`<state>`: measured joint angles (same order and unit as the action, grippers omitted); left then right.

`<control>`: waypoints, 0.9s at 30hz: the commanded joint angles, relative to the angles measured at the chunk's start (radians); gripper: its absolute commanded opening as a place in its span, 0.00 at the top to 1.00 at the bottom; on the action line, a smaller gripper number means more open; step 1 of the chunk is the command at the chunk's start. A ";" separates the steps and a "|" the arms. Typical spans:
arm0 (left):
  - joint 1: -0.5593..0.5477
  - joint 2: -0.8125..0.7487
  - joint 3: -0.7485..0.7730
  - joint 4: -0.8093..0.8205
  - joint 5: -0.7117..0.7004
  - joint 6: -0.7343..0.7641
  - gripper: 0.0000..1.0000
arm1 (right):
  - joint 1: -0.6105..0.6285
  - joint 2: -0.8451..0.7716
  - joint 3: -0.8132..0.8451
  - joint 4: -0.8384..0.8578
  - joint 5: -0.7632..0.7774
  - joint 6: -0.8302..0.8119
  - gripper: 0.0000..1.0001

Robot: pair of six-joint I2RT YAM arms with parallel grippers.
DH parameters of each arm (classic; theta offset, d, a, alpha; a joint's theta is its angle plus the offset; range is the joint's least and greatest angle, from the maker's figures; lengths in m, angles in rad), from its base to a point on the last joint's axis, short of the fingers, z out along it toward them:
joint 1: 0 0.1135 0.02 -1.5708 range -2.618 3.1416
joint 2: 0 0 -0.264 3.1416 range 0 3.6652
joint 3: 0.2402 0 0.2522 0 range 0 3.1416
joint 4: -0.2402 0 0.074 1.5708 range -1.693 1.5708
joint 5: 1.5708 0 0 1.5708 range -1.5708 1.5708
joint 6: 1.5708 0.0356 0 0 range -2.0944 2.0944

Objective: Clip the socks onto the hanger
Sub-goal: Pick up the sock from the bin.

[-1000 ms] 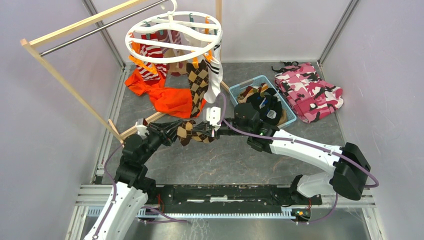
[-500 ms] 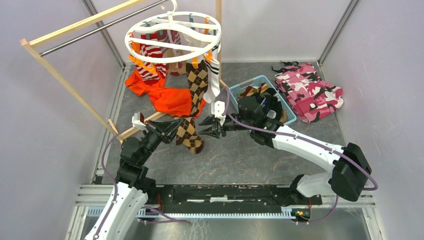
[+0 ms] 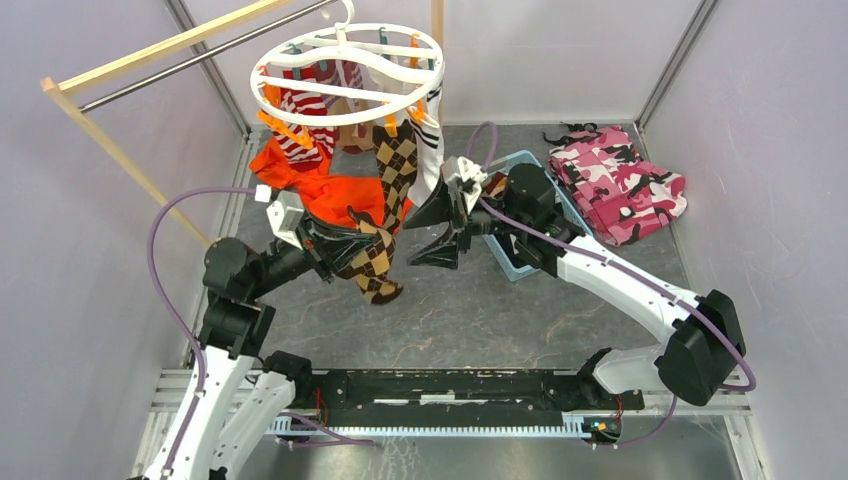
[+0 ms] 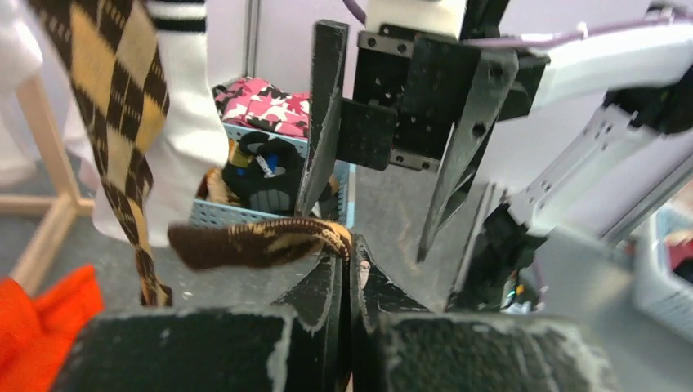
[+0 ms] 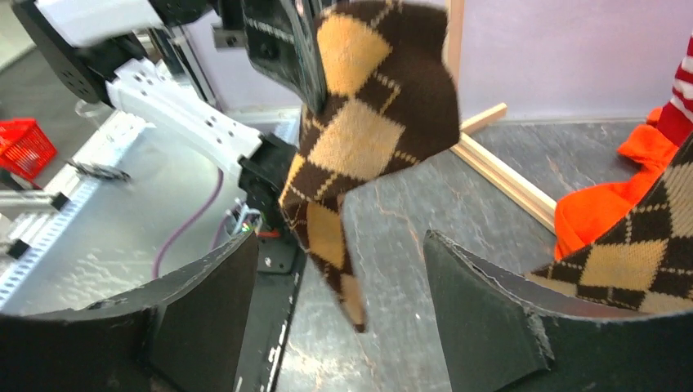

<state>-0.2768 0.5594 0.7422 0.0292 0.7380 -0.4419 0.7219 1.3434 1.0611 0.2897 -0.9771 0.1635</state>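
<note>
— Two grippers meet over the grey table. What does each have?

— The left gripper is pinched tight on one end of a loose brown-and-tan argyle fabric sock. The rest of the sock droops below the fingers. In the left wrist view the two black fingers are pressed together, and the sock's end folds over their tips.

— And the right one?

— The right gripper has its jaws spread wide and holds nothing. It sits just right of the sock, facing it. In the right wrist view the sock hangs beyond the gap between the dark fingers, touching neither.

— Where is the hanger?

— The large white round plastic drying ring hangs at the back left, by the wooden rack. A second brown argyle sock, a white sock with black stripes and red-and-white striped socks dangle from its clips. The held sock is below the ring's near edge and apart from it, close to the hanging argyle sock's lower end. Whether those two touch I cannot tell.

— Anything else?

— An orange garment lies under the ring. A light blue plastic basket sits behind the right gripper. A pink camouflage cloth lies far right.
</note>
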 commanded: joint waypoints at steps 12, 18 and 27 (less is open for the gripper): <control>-0.007 0.213 0.326 -0.187 0.264 0.622 0.98 | 0.005 0.053 0.055 0.381 -0.083 0.403 0.13; -0.010 0.255 0.417 -0.187 0.310 0.645 0.98 | 0.004 0.083 0.088 0.421 -0.068 0.451 0.11; -0.019 0.266 0.397 -0.060 0.348 0.558 0.98 | 0.009 0.131 0.172 0.620 -0.045 0.613 0.11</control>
<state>-0.2886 0.8188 1.1343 -0.1139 1.0512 0.1432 0.7246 1.4635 1.1637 0.7502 -1.0336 0.6754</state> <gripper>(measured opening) 0.047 0.898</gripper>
